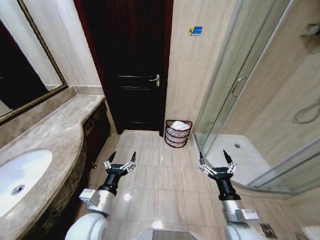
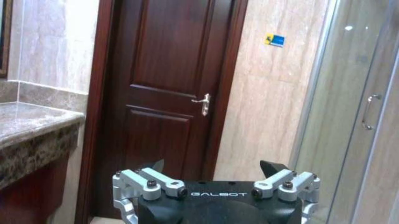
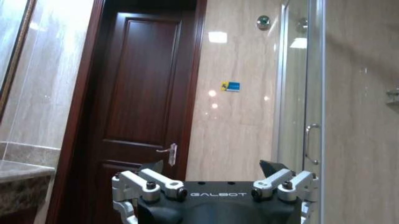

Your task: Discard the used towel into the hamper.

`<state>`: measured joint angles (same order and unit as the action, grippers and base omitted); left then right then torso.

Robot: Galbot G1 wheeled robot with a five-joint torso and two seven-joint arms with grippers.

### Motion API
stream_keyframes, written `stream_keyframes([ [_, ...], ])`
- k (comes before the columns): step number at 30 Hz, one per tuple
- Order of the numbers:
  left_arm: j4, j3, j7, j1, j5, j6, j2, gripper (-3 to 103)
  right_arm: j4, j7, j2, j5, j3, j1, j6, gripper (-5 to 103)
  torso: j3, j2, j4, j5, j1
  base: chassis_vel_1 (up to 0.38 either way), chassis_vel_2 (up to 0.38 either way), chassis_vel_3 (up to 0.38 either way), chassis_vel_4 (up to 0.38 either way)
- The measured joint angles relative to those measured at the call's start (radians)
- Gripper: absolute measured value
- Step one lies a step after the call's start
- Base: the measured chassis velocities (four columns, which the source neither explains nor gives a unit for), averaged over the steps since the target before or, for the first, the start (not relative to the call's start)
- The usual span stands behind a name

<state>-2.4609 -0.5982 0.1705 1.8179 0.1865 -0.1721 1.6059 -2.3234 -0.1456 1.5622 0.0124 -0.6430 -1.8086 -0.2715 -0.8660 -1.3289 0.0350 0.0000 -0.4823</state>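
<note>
Standing far ahead on the tiled floor point(image 1: 160, 195), against the wall between the dark door point(image 1: 132, 65) and the glass shower enclosure point(image 1: 240, 85): one hamper point(image 1: 178, 133), with one white towel point(image 1: 180, 125) already lying inside it. Hovering at about counter height, well apart from the hamper: two grippers — the left gripper point(image 1: 120, 162) and the right gripper point(image 1: 216, 161), both with fingers spread apart and clamping nothing. Possibly risking here: driving forward too quickly and bumping the light wire hamper over, or brushing the right arm against the shower glass. Also counting one washbasin point(image 1: 20, 175) in the one marble counter point(image 1: 55, 135) at the left — and one door handle point(image 1: 156, 79).
</note>
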Motion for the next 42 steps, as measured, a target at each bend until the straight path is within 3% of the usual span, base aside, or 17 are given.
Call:
stream_keyframes([
  [42,0.0,0.0,0.0,0.0,0.0,0.0,0.0,100,0.0,0.0,0.0,0.0,0.0,0.0,0.0,100,0.0,0.0,0.0002,0.0,-0.001,-0.008,0.007,0.008,-0.004],
])
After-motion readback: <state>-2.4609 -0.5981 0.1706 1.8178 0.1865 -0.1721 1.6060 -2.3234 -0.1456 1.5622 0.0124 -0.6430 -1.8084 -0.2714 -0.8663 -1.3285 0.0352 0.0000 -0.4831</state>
